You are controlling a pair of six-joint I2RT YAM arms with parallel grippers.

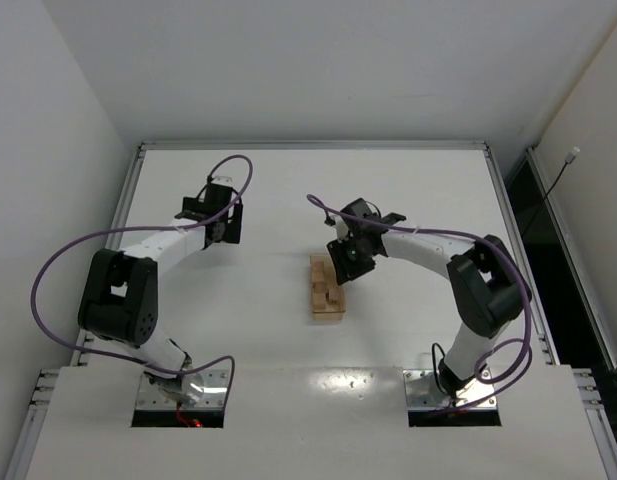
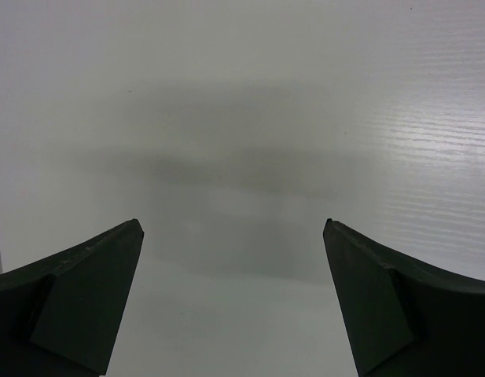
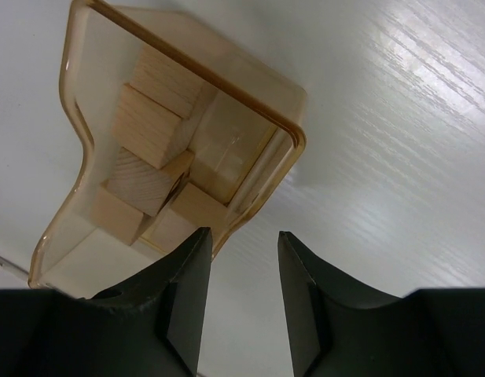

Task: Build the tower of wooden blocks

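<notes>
Several pale wood blocks (image 3: 146, 124) lie jumbled inside a clear amber-rimmed container (image 3: 295, 135) on the white table. From above, the wood blocks (image 1: 325, 285) sit mid-table. My right gripper (image 3: 244, 232) hovers at the container's far corner. Its jaws stand partly apart over bare table with nothing between them, and its left finger (image 3: 187, 275) is close beside the rim. In the top view the right gripper (image 1: 341, 262) is at the far end of the blocks. My left gripper (image 2: 233, 224) is wide open over bare table, far left of the blocks (image 1: 228, 222). No upright tower shows in any view.
A raised metal frame (image 1: 308, 146) borders the white table. White walls stand close on the left and right. The right arm's elbow (image 1: 485, 280) rises to the right of the container.
</notes>
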